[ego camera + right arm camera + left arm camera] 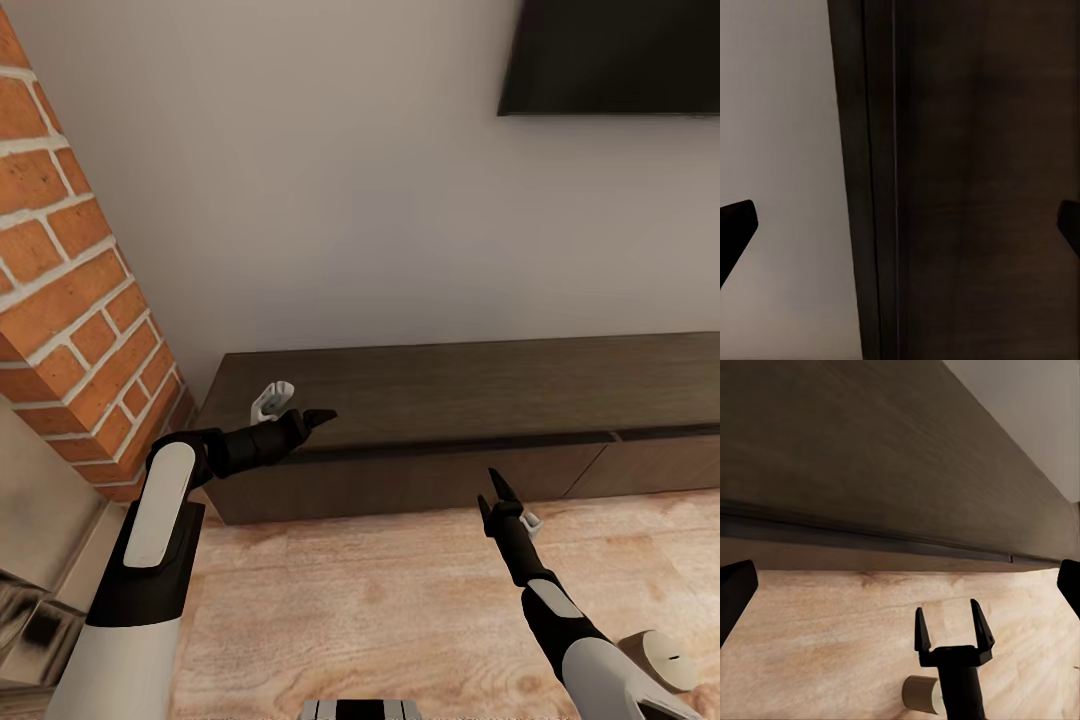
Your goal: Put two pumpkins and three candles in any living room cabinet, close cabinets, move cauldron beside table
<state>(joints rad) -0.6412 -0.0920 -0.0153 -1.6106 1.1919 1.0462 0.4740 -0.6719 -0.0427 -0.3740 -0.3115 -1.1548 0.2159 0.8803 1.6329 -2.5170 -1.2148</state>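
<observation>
The long dark-brown cabinet stands against the pale wall, and it runs from beside the brick pillar off to the right. Its flat drawer fronts face the robot and look shut, with only a thin dark line under the top. A red brick pillar stands to the left of the cabinet. A black screen hangs on the wall up at the far right. The floor is light wood. The left pincer is held out just over the left end of the cabinet top, and from the head view I cannot tell how far it is open. In its own wrist view, the dark tips sit far apart at the two edges, so it is wide open and holds nothing. The right pincer points up, just in front of the drawer fronts, near the middle. Its two fingers are spread apart with nothing between them. A small tan round part shows beside the right arm.
</observation>
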